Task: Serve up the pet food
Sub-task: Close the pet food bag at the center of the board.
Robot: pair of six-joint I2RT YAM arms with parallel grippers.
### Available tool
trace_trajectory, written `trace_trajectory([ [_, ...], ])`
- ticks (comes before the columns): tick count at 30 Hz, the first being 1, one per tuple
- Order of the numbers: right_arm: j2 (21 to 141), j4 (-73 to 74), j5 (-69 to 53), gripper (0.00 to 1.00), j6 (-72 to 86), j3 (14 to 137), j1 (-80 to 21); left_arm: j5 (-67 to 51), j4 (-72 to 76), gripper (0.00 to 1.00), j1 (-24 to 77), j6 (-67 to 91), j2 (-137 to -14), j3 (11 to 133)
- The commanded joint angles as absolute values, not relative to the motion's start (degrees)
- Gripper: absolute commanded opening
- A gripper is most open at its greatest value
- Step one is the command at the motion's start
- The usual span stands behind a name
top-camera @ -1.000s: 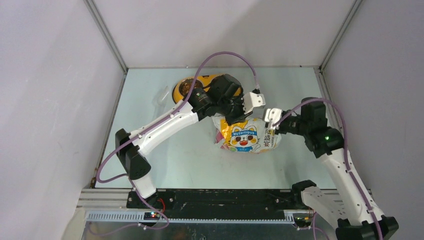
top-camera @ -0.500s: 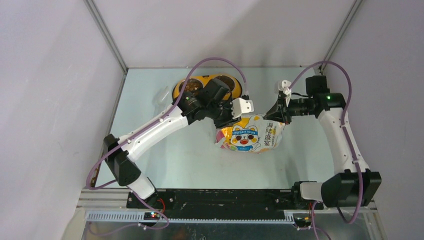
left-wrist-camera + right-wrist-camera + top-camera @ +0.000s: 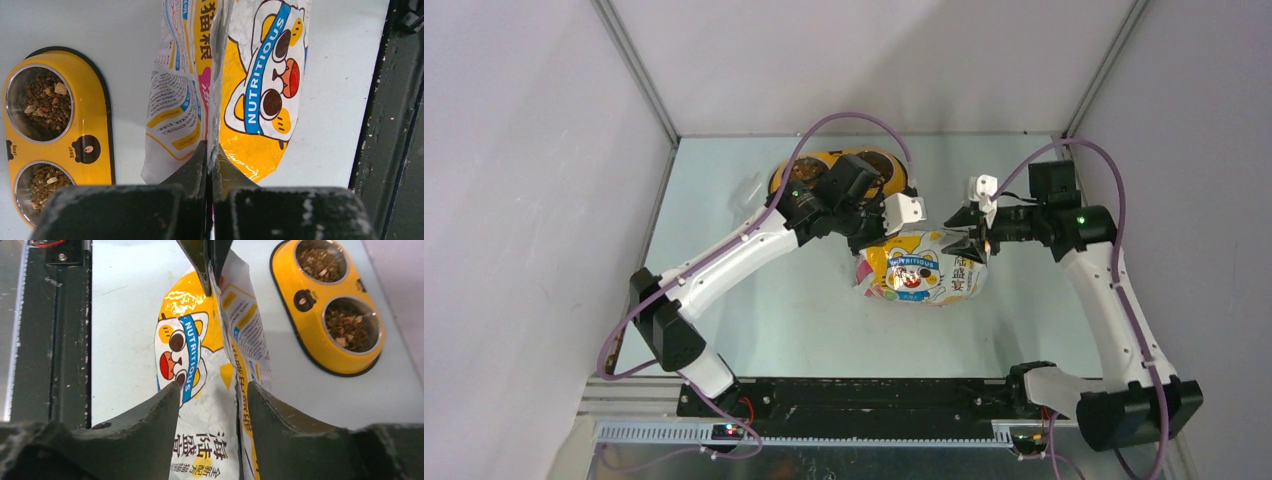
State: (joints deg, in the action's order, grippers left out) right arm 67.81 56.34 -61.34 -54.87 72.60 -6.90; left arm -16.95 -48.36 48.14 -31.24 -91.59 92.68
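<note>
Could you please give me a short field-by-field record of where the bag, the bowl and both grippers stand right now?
bag: between the two grippers, cat print facing up
left gripper: shut on one end of the bag
right gripper: open, straddling its other end
double bowl: beside the bag, kibble in both cups

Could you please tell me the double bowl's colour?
The double bowl is yellow, clearest in the right wrist view.
</note>
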Motion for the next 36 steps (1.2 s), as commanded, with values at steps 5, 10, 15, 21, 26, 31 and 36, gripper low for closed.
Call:
trace_trajectory([
  [5, 66.7, 42.7, -52.8, 0.56, -45.2, 70.9, -10.2, -15.7, -46.8, 0.00, 46.8, -30.7, -89.7, 93.9],
  [10, 70.0, 45.7, -52.5, 0.53, -44.0, 73.1, -10.2, -16.2, -47.0, 0.00, 46.8, -30.7, -89.7, 94.6],
  [15, 72.7, 50.9, -54.2, 0.26, -44.0, 76.8, -9.9, -16.8, -47.5, 0.00, 46.8, -30.5, -90.2, 95.7],
  [21, 76.7, 57.7, -57.2, 0.00, -43.4, 82.2, -8.9, -17.1, -48.2, 0.00, 46.8, -30.4, -90.6, 96.7],
  [26, 75.5, 60.2, -55.2, 0.08, -44.6, 83.9, -8.6, -16.7, -48.4, 0.00, 46.8, -30.4, -90.5, 96.9],
  [31, 71.3, 60.9, -47.7, 0.49, -49.7, 81.7, -7.4, -15.6, -48.4, 0.00, 46.8, -30.5, -90.3, 96.7],
  [36, 61.8, 55.9, -40.4, 0.55, -57.5, 73.0, -8.7, -15.5, -48.2, 0.00, 46.8, -30.3, -90.5, 96.6],
])
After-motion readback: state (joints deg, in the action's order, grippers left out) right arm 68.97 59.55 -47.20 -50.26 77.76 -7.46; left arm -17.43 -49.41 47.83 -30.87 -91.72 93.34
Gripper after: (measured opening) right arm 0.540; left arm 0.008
